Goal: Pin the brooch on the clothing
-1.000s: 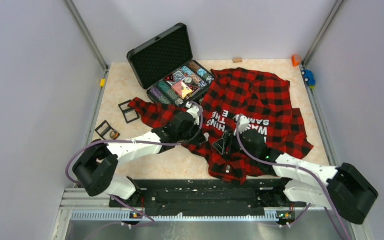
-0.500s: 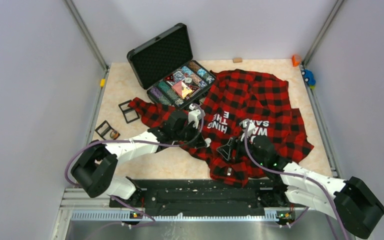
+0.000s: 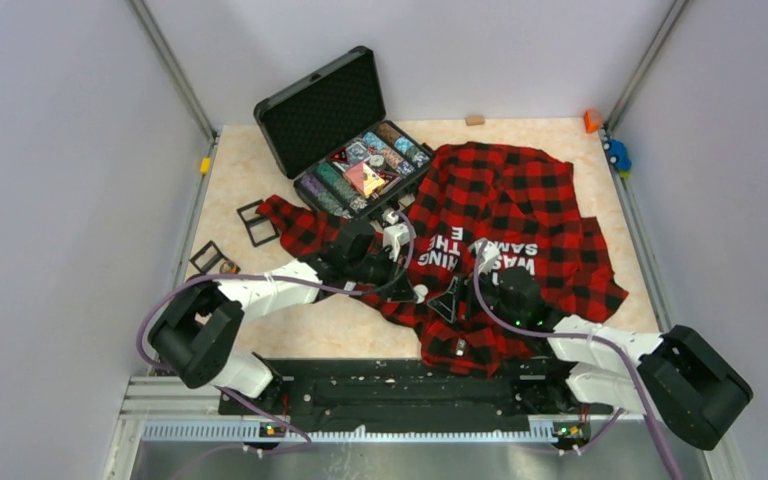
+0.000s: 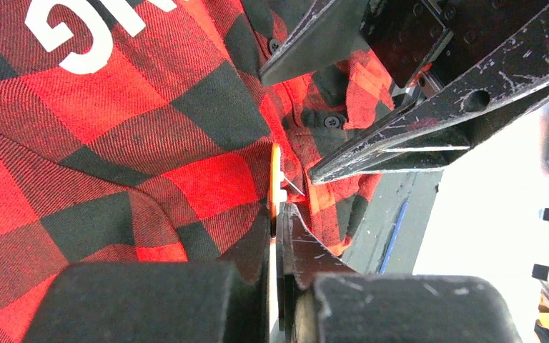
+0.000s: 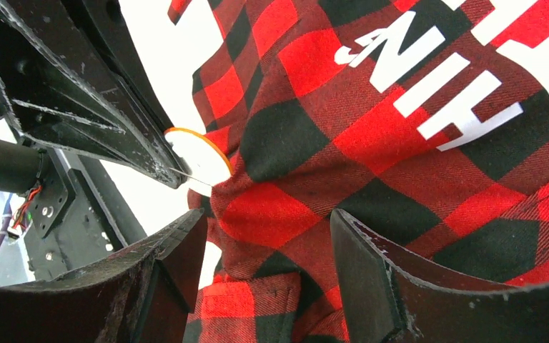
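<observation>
The red-and-black checked shirt [image 3: 505, 215] with white lettering lies crumpled across the right half of the table. My left gripper [image 3: 408, 287] is shut on the brooch [image 3: 420, 293], a thin white disc with an orange rim. The left wrist view shows the brooch [image 4: 275, 179] edge-on against a shirt fold [image 4: 150, 157], its bare pin pointing at the cloth. My right gripper [image 3: 450, 298] is open just right of it. In the right wrist view the gripper [image 5: 264, 239] straddles a raised shirt fold [image 5: 279, 214], with the brooch [image 5: 200, 153] at the fold's left edge.
An open black case [image 3: 312, 115] with poker chips and cards stands at the back left. Two black square frames [image 3: 257, 222] [image 3: 208, 258] lie to the left. A wooden block [image 3: 475, 120] and orange and blue toys [image 3: 617, 155] sit by the back and right walls.
My left gripper has carried the brooch toward the near side, up to the shirt fold. My right gripper shifted slightly nearer, and the shirt's near part was tugged a little.
</observation>
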Robot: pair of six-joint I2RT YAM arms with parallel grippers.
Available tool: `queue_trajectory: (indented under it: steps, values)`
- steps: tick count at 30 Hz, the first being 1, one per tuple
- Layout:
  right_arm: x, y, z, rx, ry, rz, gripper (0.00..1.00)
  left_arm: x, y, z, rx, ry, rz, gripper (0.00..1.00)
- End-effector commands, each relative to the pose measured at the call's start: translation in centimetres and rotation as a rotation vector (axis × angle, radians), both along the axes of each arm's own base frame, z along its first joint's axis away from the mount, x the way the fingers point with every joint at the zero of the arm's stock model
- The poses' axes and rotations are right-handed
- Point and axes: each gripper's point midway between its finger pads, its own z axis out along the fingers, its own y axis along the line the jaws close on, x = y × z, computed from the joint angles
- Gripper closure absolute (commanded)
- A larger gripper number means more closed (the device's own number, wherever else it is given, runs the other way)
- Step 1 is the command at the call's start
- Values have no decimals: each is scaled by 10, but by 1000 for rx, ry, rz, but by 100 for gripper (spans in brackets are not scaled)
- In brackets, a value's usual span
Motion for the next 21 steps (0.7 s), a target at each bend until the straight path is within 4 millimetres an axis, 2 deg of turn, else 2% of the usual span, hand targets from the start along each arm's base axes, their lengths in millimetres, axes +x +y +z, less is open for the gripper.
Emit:
queue_trajectory:
  steps: [1,16,21]
  values:
    - [14,12,32,80,-88,26,34,-2,-9,11,-63,-31,-66,100]
    - [17,21,28,101,-62,54,36,-4,-11,8,-73,-19,-82,100]
    - [21,24,23,84,-28,44,38,-10,-11,10,-96,-33,-121,100]
